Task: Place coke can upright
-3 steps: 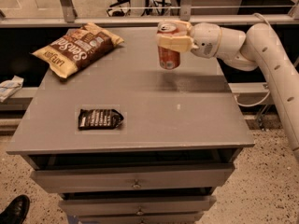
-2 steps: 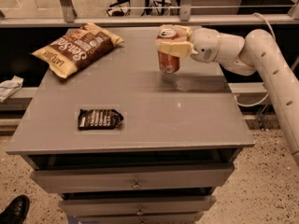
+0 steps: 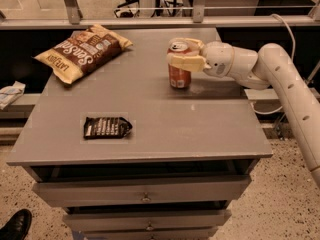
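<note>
Toward the far right of the grey table, the coke can stands upright, silver top facing up, its base down at the tabletop with a faint shadow spreading to its right. From where I stand I cannot quite tell whether the base is fully settled on the surface or a hair above it. The gripper comes in from the right and is opening around the upper half of the can: one cream finger crosses the near side of the can, while the other reaches past its far side by the rim. Behind the gripper, the rounded white wrist and arm run off to the right and bend down toward the near right corner of the scene.

At the far left corner of the table a brown-and-tan chip bag lies flat, well apart from the can. A small black snack packet lies flat near the left front edge, also well apart from it. Below the tabletop, drawers are stacked, the top one slightly ajar. A black shoe shows on the speckled floor at the near left.
</note>
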`<move>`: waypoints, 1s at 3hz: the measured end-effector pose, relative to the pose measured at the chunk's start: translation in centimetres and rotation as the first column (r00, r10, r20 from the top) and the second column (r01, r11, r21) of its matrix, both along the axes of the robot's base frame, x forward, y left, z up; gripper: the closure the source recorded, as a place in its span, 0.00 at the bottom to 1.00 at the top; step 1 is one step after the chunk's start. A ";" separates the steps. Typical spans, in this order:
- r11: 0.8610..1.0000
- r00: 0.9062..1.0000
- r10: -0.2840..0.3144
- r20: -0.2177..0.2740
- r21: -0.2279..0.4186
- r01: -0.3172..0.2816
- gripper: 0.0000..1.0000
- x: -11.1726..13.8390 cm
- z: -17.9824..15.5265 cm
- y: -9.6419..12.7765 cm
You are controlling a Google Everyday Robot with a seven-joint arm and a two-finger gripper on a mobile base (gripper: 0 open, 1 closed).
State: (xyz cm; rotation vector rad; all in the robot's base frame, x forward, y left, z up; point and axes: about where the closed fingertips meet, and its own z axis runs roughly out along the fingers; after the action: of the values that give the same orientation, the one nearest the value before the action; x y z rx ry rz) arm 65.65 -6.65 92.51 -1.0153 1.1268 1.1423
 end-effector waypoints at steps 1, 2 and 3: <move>1.000 1.000 0.013 -0.003 -0.001 -0.013 0.37 -0.1 -0.7 -0.1; 1.000 1.000 0.018 -0.001 -0.018 -0.018 0.14 -0.4 -1.2 -0.3; 0.996 1.000 0.009 0.017 -0.087 -0.008 0.00 -0.7 -1.5 -1.0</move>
State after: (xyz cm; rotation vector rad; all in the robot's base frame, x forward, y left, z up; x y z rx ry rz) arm 64.94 -7.67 91.03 -1.0961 1.1680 1.0970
